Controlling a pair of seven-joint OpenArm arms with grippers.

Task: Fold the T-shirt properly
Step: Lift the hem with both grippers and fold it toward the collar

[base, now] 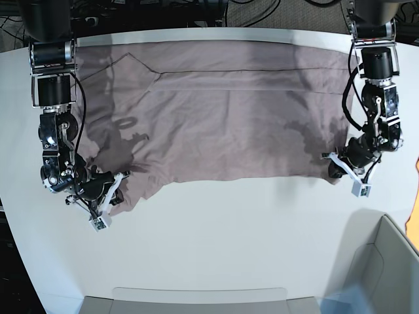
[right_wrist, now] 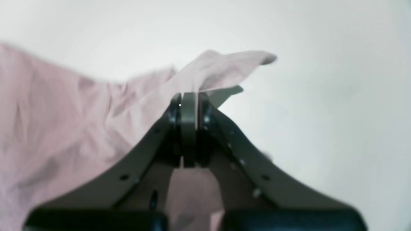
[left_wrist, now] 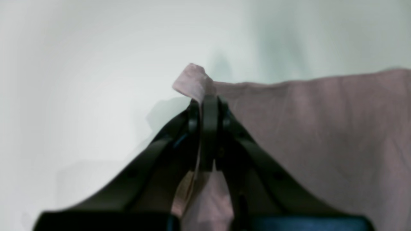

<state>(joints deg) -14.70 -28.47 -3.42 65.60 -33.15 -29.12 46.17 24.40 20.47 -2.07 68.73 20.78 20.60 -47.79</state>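
The mauve T-shirt (base: 229,124) lies spread wide across the white table (base: 229,229), wrinkled, with its near edge running roughly straight. My left gripper (base: 332,163) is shut on the near corner of the cloth at the base view's right. In the left wrist view the jaws (left_wrist: 207,100) pinch a fold of the T-shirt (left_wrist: 321,128), and a tip of cloth pokes past them. My right gripper (base: 112,196) is shut on the near corner at the base view's left. In the right wrist view it (right_wrist: 188,96) pinches the T-shirt (right_wrist: 64,128), and a flap sticks out beyond.
A grey bin (base: 386,261) stands at the near right corner. A flat grey tray edge (base: 196,297) lies along the front. An orange object (base: 414,222) shows at the right border. Both arm columns (base: 52,78) (base: 376,72) stand over the shirt's far corners.
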